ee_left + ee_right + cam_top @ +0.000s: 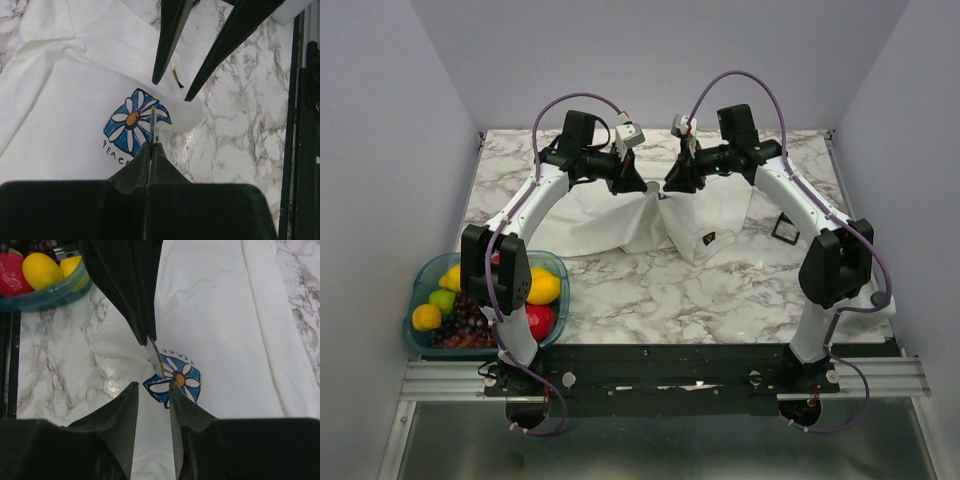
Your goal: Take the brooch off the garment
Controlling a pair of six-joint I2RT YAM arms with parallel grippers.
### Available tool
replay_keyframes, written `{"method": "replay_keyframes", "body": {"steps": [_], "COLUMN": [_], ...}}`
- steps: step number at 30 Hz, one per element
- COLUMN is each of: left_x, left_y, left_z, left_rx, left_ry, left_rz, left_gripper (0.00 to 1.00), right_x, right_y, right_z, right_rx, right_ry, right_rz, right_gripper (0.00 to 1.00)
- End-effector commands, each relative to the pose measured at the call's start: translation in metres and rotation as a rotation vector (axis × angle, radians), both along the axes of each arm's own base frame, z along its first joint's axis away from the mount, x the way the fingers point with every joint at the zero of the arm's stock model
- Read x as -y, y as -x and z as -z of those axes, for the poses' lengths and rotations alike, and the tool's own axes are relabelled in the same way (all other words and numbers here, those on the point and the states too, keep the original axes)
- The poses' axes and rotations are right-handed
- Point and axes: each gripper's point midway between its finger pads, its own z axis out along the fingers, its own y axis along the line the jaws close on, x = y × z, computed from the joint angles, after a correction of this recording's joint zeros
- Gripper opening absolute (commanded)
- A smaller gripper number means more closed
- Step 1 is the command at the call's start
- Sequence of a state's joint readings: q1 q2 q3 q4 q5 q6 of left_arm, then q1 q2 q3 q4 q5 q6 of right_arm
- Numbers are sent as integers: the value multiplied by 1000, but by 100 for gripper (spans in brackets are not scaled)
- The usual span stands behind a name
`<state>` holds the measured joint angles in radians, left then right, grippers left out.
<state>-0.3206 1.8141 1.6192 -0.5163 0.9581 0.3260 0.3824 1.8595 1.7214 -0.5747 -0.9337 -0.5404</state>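
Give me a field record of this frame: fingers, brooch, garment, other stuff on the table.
left gripper: fingers shut on the brooch
right gripper: fingers open, poised close to the brooch
brooch: thin disc, edge-on to both wrist cameras, above the flower print
garment: white, lying on the marble table, cloth puckered at the brooch
flower print: blue and white, yellow centre
fruit bowl: near-left corner
black frame: right of the garment

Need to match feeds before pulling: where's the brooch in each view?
Top: small pale disc between the grippers, where the arms meet over the shirt.
Left wrist: brooch at centre, edge-on, pinched by the left gripper.
Right wrist: centre, just above the open right gripper.
Landmark: blue flower print beside it, both wrist views.
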Motion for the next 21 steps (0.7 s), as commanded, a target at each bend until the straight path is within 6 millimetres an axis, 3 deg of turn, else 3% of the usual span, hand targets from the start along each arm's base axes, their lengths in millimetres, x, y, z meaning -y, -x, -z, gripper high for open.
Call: {"method": "replay_keyframes", "body": {"steps": [1,13,17,21], "left_x": [7,6,6,6], "left_y": [4,3,2,0], "left_z": [-32,-32,-30,-29], "left_rx": [19,5,1,-2], "left_ry": [99,113,114,112], "left_rz": [28,34,34,35], "left_gripper": [0,0,0,0], "right_x": [-11,-22,-22,-22], "right_y": [0,-6,-7,-7], "right_z": [3,10,8,5], "right_rx": [-12,-16,-6,-1], "right_ry": [-26,-16,-15,-19], "right_rz": [-32,-10,-8,-10], "right_gripper": [39,37,29,27]}}
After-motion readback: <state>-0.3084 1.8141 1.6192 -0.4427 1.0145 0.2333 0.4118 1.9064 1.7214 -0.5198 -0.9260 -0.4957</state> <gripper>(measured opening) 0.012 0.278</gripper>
